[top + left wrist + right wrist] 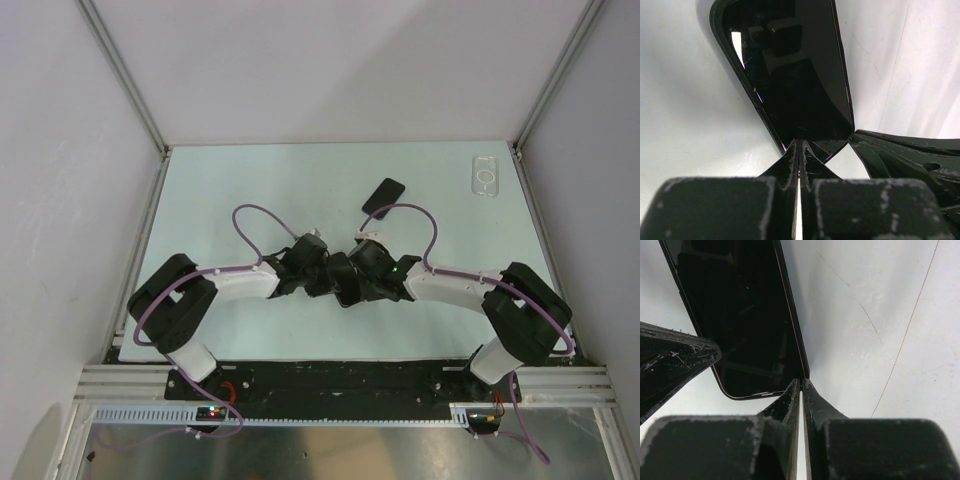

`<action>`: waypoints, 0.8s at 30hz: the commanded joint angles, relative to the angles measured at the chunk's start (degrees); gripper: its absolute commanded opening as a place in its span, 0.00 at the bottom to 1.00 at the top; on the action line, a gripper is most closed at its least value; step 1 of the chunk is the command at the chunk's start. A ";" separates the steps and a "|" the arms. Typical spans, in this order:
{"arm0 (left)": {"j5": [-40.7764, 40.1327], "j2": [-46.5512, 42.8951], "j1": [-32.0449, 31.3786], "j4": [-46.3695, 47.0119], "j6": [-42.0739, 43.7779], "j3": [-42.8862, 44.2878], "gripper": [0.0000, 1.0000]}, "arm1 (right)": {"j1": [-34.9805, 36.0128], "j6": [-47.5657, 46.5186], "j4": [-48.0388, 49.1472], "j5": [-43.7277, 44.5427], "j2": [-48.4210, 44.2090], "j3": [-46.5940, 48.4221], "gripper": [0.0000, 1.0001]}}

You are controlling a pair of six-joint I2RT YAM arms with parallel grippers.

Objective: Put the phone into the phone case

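Phone pinched mid-frame by both claws
left gripper and right gripper each clamped on an edge, phone case upper right

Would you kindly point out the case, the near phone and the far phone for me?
case (483, 177): top view, middle of its clear back.
near phone (790, 90): left wrist view, middle of its dark face.
far phone (383, 195): top view, centre of its face.

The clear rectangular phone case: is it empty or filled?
Empty: through the clear rectangular phone case only the table and its white ring mark show.
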 commanded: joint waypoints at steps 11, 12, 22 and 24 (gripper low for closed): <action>-2.16 -3.04 -0.03 -2.41 2.38 1.93 0.01 | 0.65 -1.04 1.10 0.96 -2.54 2.35 0.32; -2.46 -4.09 0.12 -2.69 2.54 1.73 0.01 | 0.50 -1.94 1.33 1.07 -3.43 2.58 0.36; -2.75 -10.53 4.87 -3.40 3.11 -2.28 0.01 | 4.34 -5.44 3.73 -0.98 -1.53 4.59 0.24; -2.58 -11.01 5.31 -3.43 3.17 -2.55 0.01 | 5.31 -5.49 3.51 -1.00 0.18 5.63 0.20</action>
